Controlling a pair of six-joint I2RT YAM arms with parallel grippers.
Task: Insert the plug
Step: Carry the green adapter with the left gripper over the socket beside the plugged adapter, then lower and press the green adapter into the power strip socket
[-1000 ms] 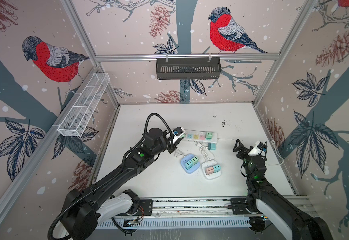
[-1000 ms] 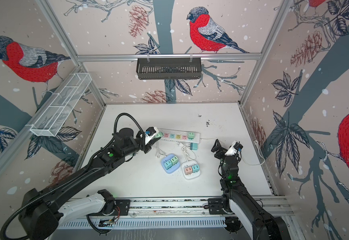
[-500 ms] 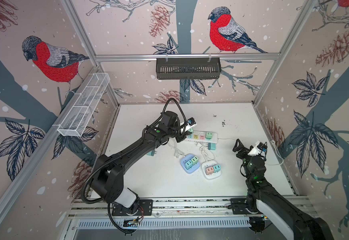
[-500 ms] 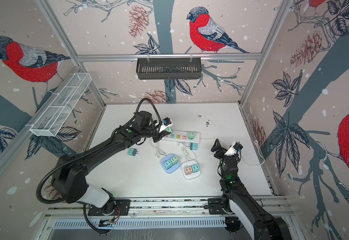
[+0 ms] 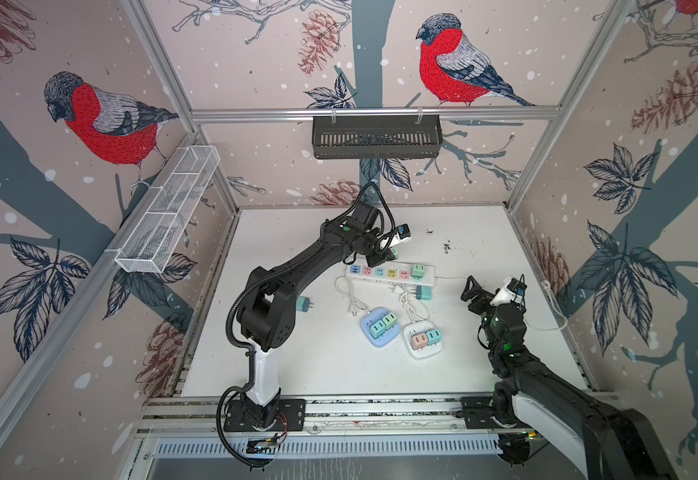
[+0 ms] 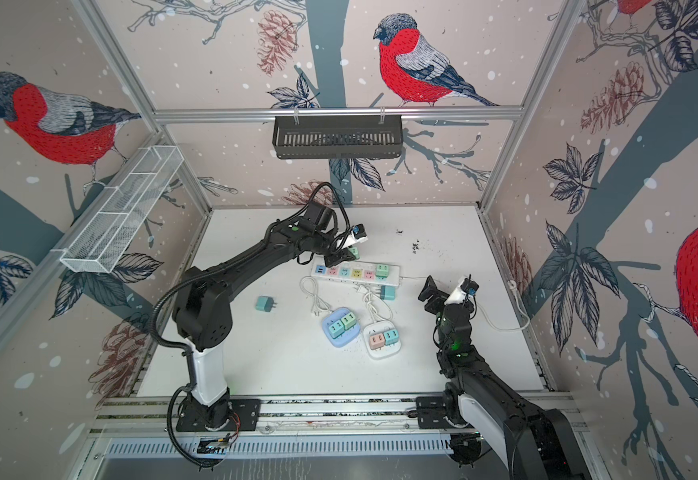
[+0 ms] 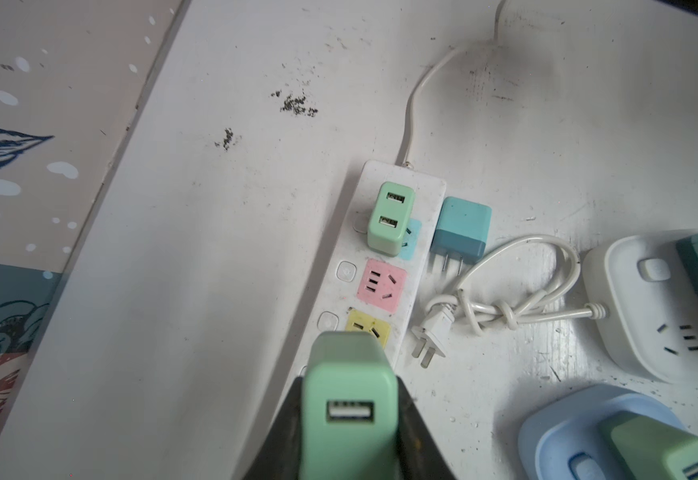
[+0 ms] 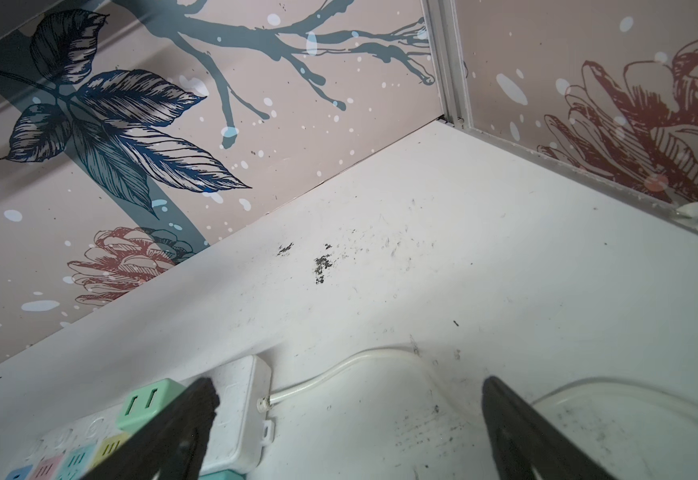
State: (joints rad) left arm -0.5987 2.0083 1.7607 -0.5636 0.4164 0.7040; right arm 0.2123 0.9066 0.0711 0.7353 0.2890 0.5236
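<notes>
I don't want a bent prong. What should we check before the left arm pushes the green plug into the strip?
1. Grip: left gripper shut on green plug: ok.
2. Free socket: pink socket on power strip is empty: ok.
3. Prong alignment: prongs hidden under the plug body: cannot tell.
4. Neighbour: green adapter is plugged in next to the pink socket, not covering it: ok.
5. Right gripper open, apart from the strip: ok.
</notes>
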